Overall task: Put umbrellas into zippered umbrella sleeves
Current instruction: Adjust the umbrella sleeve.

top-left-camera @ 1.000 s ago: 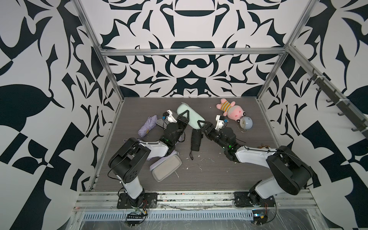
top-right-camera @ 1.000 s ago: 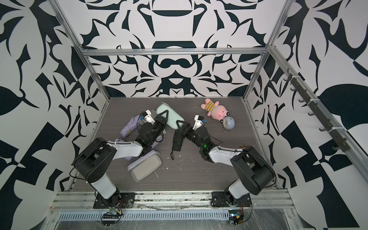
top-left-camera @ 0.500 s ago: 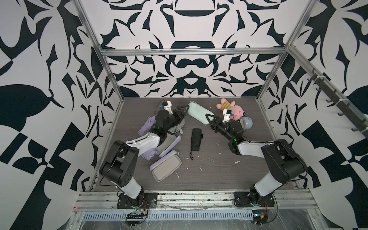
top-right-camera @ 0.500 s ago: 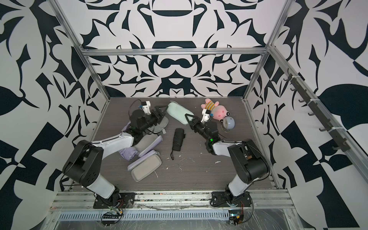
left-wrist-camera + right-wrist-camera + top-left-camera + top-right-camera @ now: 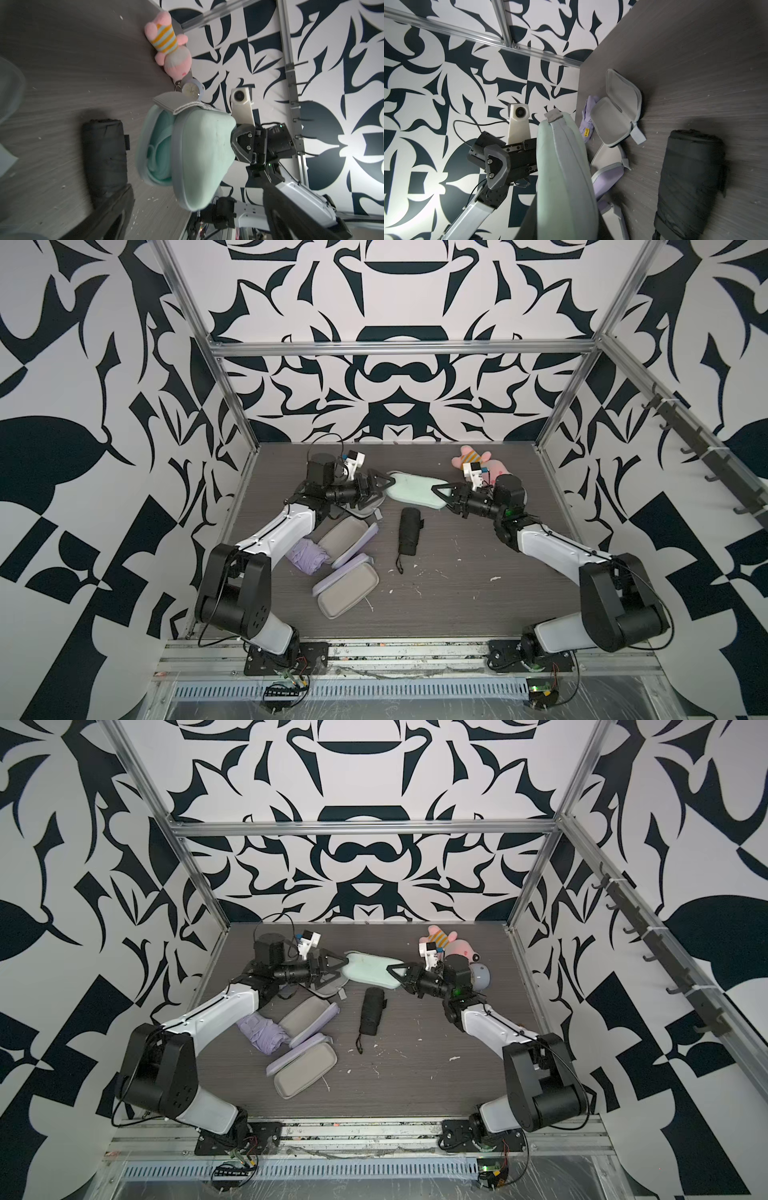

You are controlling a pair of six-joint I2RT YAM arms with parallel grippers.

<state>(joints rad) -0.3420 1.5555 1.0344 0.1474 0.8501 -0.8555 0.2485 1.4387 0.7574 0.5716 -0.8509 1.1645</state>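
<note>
At the far middle of the desk point(image 5: 457, 597), the mint green sleeve point(image 5: 411, 493) hung raised between the two arms, lying roughly crosswise. The right fingers point(image 5: 243, 143) were clamped on its right-hand end, pinching the shell from both sides and carrying it. The left fingers point(image 5: 496, 164) stood spread wide at the opposite end. One sat clear to the side of the shell, and none showed any grip on it. Whether the other finger brushed the sleeve I could not tell, as the sleeve hid it.

The sleeve was partly unzipped, its two halves gaping along one long edge. In the left wrist view the mint green umbrella point(image 5: 160, 145) showed inside as folded fabric. A grey tab stuck out from the sleeve's end.

The black umbrella point(image 5: 408, 537) lay on the desk just in front of the raised sleeve, apart from both arms. Its wrist cord point(image 5: 400, 566) trailed toward the front.

Beside the left arm, two lilac sleeves point(image 5: 343, 537) point(image 5: 347, 591) lay open with their grey lining upward. A lilac umbrella point(image 5: 307, 558) was bundled against them.

Behind the right wrist, by the back wall, sat the pink plush toy point(image 5: 490, 464) and a pale-blue clock point(image 5: 480, 975).
</note>
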